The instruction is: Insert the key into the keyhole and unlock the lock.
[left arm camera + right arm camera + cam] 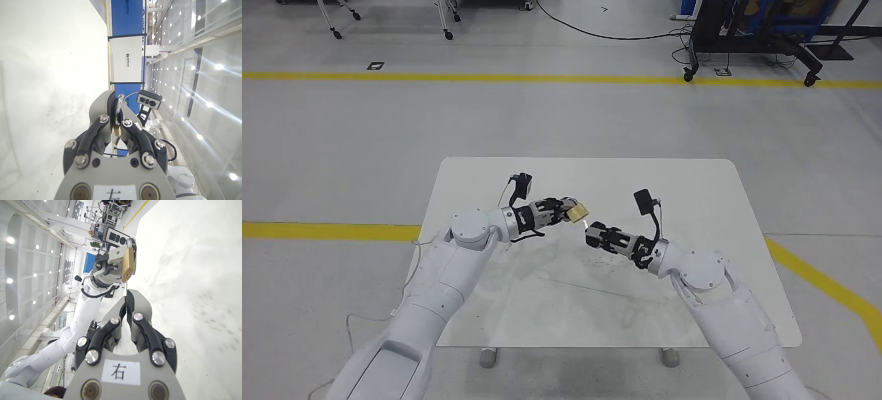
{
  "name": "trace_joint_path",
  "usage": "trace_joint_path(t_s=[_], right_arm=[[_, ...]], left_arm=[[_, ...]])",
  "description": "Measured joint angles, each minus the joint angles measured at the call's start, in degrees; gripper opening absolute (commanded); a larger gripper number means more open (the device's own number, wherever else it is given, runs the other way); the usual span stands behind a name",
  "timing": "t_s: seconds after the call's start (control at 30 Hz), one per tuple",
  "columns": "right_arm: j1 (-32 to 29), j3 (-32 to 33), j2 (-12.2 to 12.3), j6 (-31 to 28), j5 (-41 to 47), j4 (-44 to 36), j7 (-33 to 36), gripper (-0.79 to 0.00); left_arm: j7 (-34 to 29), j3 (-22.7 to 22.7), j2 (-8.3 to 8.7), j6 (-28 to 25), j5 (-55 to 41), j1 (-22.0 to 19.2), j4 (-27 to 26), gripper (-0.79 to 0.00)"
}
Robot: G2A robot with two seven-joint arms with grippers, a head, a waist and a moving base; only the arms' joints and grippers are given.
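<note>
- Closest to me, the right pincer (127, 299) was clenched on the key (126, 288). Its pads were closed over the head, so that just the thin blade stood out past the fingertips.
- Straight ahead of that pincer, at the blade's tip, hung the brass lock (128, 261). Its bottom face, with the keyhole (128, 274), was turned toward the key.
- The blade tip met the lock's lower edge. Seeing the blade edge-on, I could not tell whether it had entered the keyhole or merely rested beside it.
- Beyond the lock, the left pincer (132, 244) was clenched on it at the shackle end. The brass body stuck out from that pincer's fingertips, toward the key.
- I judged the step in hand to be the insertion itself. Both parts were held up off the table and brought nose to nose, and the turn was not yet made.
- The next move, as I read it, called for squaring the blade with the slot. After that would come a straight push while the left pincer braced, then a twist of the right wrist.
- Of containers, the keyhole was the nearest thing to one, and what it held I have hedged above.
- Farthest off, beneath both pincers, lay the white table (692, 190).
</note>
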Motion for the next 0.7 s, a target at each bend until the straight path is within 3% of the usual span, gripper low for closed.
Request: trace_joint_path(t_s=[0.7], right_arm=[[0.7,-1.3,0.2,0.4,0.0,0.8,1.1,-0.785]], left_arm=[[-0.4,0.8,0.23,-0.1,2.2,0.6,-1.7,-0.785]])
